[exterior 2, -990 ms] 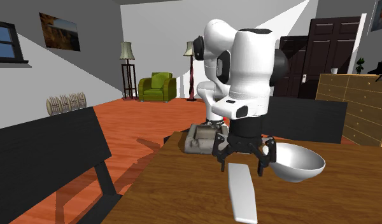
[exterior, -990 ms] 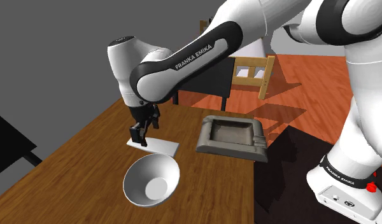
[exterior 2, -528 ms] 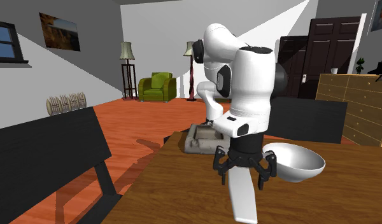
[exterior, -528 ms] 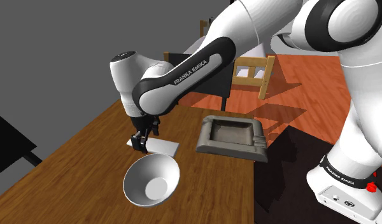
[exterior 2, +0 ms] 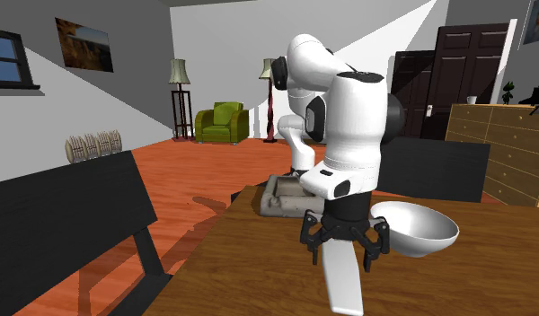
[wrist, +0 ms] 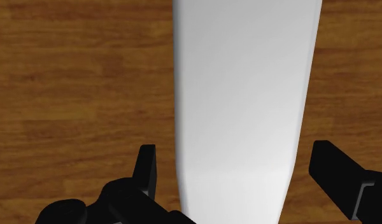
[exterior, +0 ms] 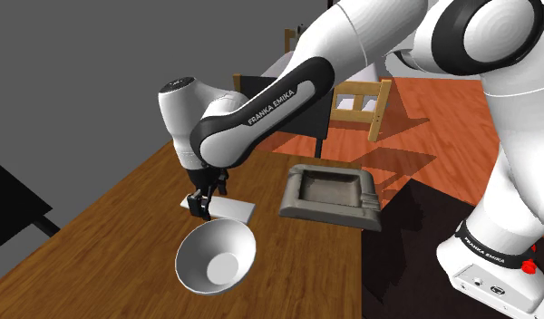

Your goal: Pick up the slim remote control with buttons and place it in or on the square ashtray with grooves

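Grasp step: gripper (wrist: 237, 159) fingers open astride the plain white remote (wrist: 244, 95), not touching; next, close, lift, carry to grey square ashtray (exterior: 325, 216).

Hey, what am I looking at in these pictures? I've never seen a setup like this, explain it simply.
It's a white robot arm with a black two-finger gripper, in a simulated house. One picture is taken beside its base, one faces it across the wooden table, one looks from the hand itself. On the table lie a flat white remote, a white bowl and a grey square ashtray. The fingers straddle the remote, open, not touching; nothing is held.
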{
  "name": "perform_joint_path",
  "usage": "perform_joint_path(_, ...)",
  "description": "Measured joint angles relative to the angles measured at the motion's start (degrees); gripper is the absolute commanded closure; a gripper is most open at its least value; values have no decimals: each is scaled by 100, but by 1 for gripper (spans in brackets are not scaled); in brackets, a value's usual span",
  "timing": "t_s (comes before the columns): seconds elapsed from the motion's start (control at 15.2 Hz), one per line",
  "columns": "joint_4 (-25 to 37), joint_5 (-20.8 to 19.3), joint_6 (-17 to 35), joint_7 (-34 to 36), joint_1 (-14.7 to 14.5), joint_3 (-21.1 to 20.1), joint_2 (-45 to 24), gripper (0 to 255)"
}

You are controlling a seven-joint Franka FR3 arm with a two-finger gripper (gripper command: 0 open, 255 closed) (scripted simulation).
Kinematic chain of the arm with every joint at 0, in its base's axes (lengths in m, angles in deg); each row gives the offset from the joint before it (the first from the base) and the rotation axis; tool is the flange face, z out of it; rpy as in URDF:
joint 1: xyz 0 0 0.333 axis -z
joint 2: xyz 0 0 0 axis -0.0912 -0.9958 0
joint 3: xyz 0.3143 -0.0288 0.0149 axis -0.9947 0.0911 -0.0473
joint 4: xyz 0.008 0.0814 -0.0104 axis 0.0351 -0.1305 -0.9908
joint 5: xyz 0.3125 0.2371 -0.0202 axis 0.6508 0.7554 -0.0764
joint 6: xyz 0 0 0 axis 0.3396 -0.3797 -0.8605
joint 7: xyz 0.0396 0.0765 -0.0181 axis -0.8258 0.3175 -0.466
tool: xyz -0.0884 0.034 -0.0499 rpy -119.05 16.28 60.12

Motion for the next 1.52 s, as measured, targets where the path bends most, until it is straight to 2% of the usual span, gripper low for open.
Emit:
perform_joint_path(0.73, 6, 9, -30, -4, 3, -6, 24, 255)
perform_joint_path(1.52, 404, 161, -740, -112, 36, -94, 358, 255)
